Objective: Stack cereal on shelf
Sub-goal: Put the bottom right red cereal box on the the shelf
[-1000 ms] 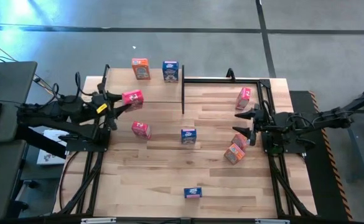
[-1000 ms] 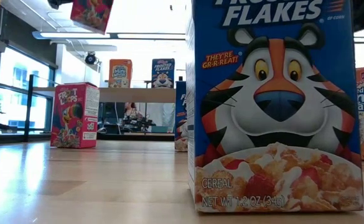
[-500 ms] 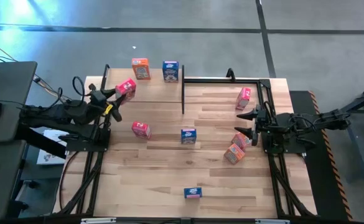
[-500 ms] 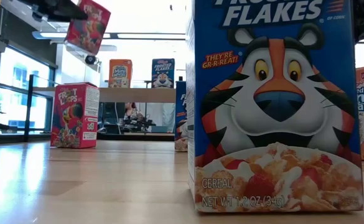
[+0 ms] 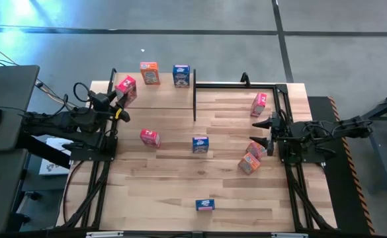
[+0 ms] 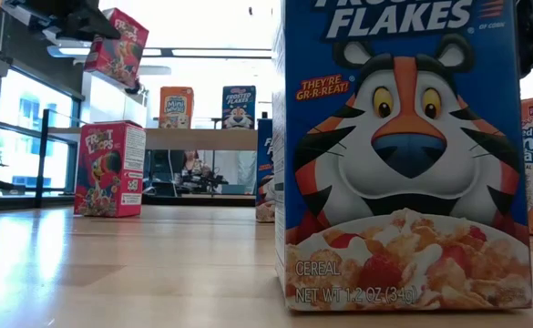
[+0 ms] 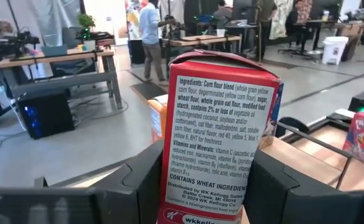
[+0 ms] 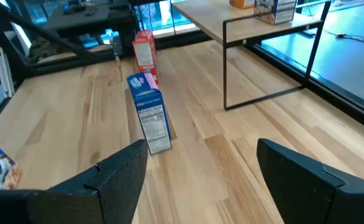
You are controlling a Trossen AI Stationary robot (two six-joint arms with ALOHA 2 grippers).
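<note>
Ingredient text fills the left wrist view, where we see the left gripper clamped on a pink-red Froot Loops box; the overhead view shows none of that print. From above, that held box sits at upper left, by the near-left corner of the shelf. On the shelf, at upper centre, we see an orange Mini-Wheats box and a blue Frosted Flakes box standing side by side. The low view shows them raised above the tabletop, with a big Frosted Flakes box up close. The right gripper waits at right, fingers spread wide and empty, beside two boxes.
</note>
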